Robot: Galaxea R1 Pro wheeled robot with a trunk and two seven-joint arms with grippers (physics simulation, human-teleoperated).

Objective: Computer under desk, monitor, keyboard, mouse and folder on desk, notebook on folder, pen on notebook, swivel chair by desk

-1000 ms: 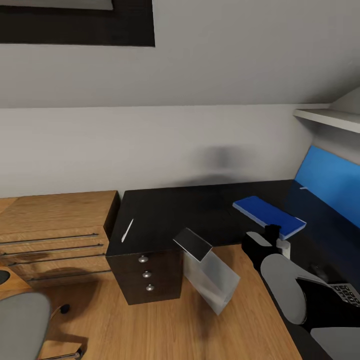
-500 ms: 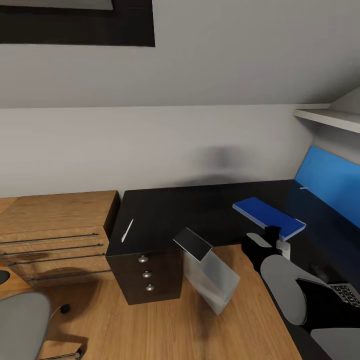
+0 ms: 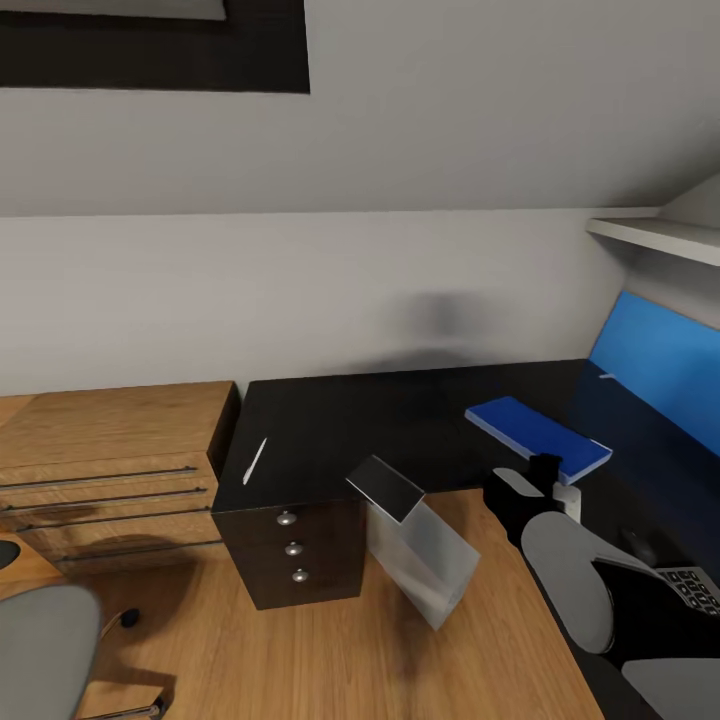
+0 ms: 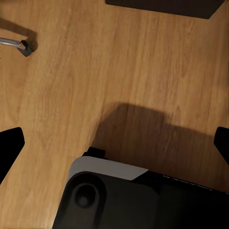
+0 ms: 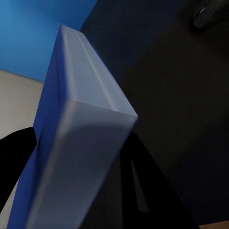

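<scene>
The bright-blue folder (image 3: 538, 433) hangs just above the black desk (image 3: 340, 425), and my right gripper (image 3: 548, 472) is shut on its near end. In the right wrist view the folder (image 5: 81, 119) fills the gap between the black fingers (image 5: 143, 191), with the dark mouse (image 5: 210, 12) on the desk beyond. A white pen (image 3: 255, 460) lies near the desk's left edge. The grey computer (image 3: 420, 545) leans tilted beside the drawer unit (image 3: 292, 550). Part of the keyboard (image 3: 693, 585) shows past my right arm. The swivel chair (image 3: 40, 650) stands at lower left. My left gripper (image 4: 114, 143) is open over the floor.
A light wooden chest (image 3: 110, 470) with bar handles adjoins the desk's left end. The blue back panel (image 3: 655, 360) and a white shelf (image 3: 655, 235) are on the right. A chair caster (image 4: 23, 46) rests on the wooden floor (image 3: 300, 650).
My right forearm has shifted very slightly and the folder in its gripper has barely moved. Everything else stands as before.
</scene>
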